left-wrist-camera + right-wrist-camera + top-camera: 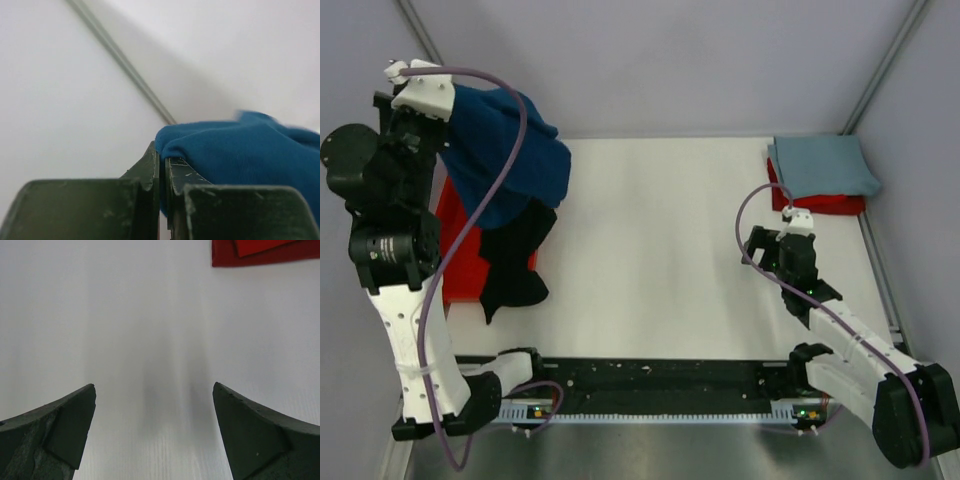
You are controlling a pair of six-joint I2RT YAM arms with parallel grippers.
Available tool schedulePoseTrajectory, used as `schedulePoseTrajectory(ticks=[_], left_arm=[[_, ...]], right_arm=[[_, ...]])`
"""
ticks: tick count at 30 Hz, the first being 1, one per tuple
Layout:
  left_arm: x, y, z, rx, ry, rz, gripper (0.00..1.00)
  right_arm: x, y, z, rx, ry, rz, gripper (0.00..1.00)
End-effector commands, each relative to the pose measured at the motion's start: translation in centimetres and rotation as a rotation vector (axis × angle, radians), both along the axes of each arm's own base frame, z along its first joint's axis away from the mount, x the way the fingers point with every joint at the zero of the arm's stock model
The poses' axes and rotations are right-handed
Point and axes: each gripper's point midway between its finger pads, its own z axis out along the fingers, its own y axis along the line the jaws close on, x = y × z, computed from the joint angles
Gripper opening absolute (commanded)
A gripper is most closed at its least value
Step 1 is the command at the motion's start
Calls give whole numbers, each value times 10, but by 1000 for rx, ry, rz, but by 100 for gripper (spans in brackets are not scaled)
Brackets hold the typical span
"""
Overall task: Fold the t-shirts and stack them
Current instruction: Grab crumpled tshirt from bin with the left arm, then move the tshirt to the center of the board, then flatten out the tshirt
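Note:
My left gripper [445, 100] is raised high at the far left and is shut on the dark navy blue t-shirt [505, 155], which hangs down from it. In the left wrist view the blue cloth [250, 150] is pinched between the closed fingers [150, 170]. A black t-shirt [515, 260] lies crumpled below it, partly over the red tray [455, 240]. A pale grey-blue t-shirt [825, 165] lies folded at the far right. My right gripper [792, 222] is open and empty above bare table, its fingertips [75, 415] wide apart.
A folded red t-shirt lies under the folded grey-blue shirt; its corner shows in the right wrist view [250, 255]. White walls with metal posts close in the table at the back and both sides. A black rail [650, 385] runs along the near edge.

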Motion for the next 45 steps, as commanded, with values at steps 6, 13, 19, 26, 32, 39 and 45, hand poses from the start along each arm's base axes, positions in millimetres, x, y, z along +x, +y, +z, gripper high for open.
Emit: schedulePoseTrajectory(ticks=[6, 13, 19, 26, 32, 39, 45], left_arm=[[13, -81, -19, -13, 89, -296, 0], [7, -225, -173, 36, 533, -711, 0], [4, -312, -271, 77, 768, -908, 22], [74, -297, -286, 41, 794, -692, 70], [94, -206, -267, -122, 763, -534, 73], [79, -82, -296, -215, 782, -224, 73], [45, 6, -288, -304, 683, 0, 75]], right_arm=[[8, 16, 28, 45, -79, 76, 98], [4, 40, 59, 108, -114, 203, 98], [3, 45, 80, 123, -118, 226, 99], [-5, 46, 71, 71, 15, 267, 90], [-17, 117, 44, 39, 97, 529, 84], [-27, 246, 28, -287, 135, 875, 85], [-44, 368, -11, -548, 188, 1170, 86]])
